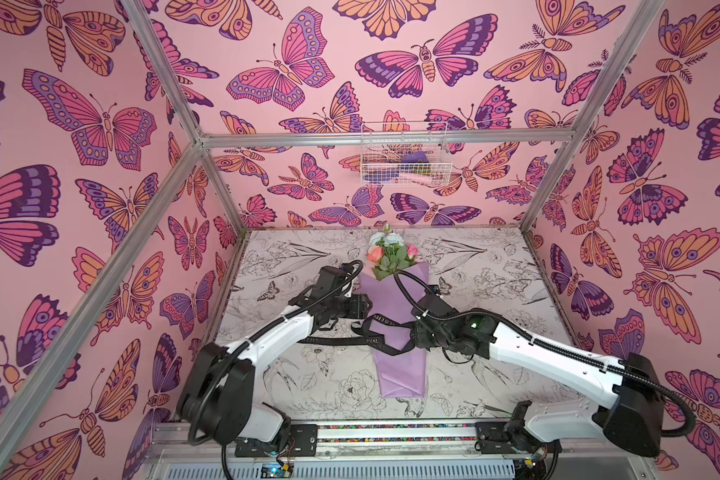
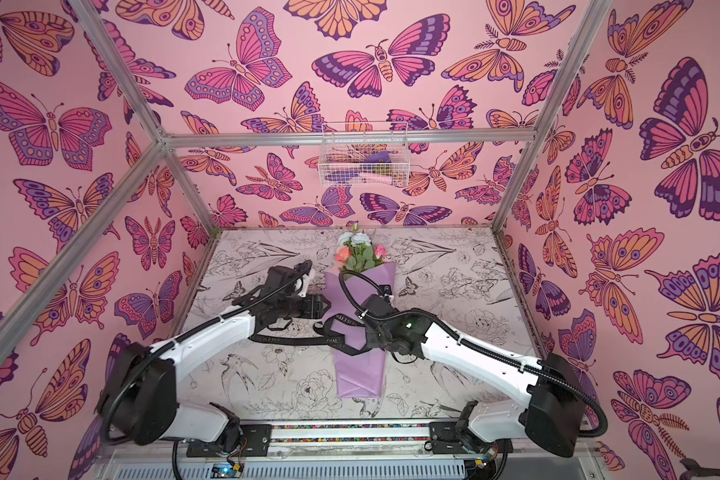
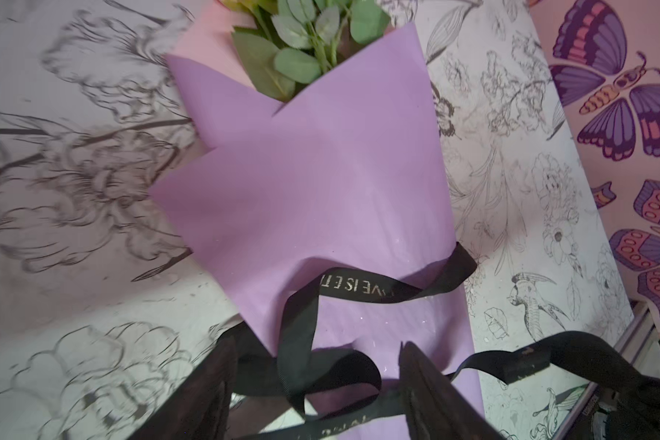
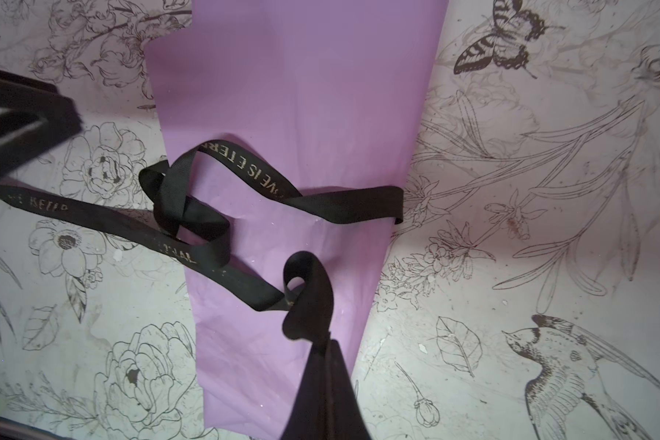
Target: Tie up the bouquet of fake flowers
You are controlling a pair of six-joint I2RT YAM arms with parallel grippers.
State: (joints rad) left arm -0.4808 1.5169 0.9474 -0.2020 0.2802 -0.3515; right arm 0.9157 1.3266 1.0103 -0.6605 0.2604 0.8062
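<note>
The bouquet of fake flowers (image 1: 385, 299) lies flat in the middle of the worktop (image 1: 495, 291), its blooms (image 1: 391, 251) pointing at the back wall and its stems hidden inside a lilac paper cone that narrows toward the robot. A black ribbon (image 4: 343, 204) with pale lettering crosses the cone about halfway down, and at the paper's left edge it twists into a slack loop (image 4: 191, 217). From where I stand I can't quite tell whether that is a proper crossing or only ribbon folded over itself. The right pincer (image 4: 322, 343) is pressed together on one curled end of the ribbon, just above the lower part of the paper. The left pincer (image 3: 317, 346) is spread and holds nothing, hanging over the loop with the other tail running past it along the worktop. The knot looks formed but not yet drawn tight. To do this step well, I'd say the left pincer should close on its own tail a little way out from the loop, not on the loop itself. Both arms should then draw outward to opposite sides, low and level, at an even pace. That way the loop should shrink onto the paper's waist without sliding the bouquet sideways or crumpling the wrap.
</note>
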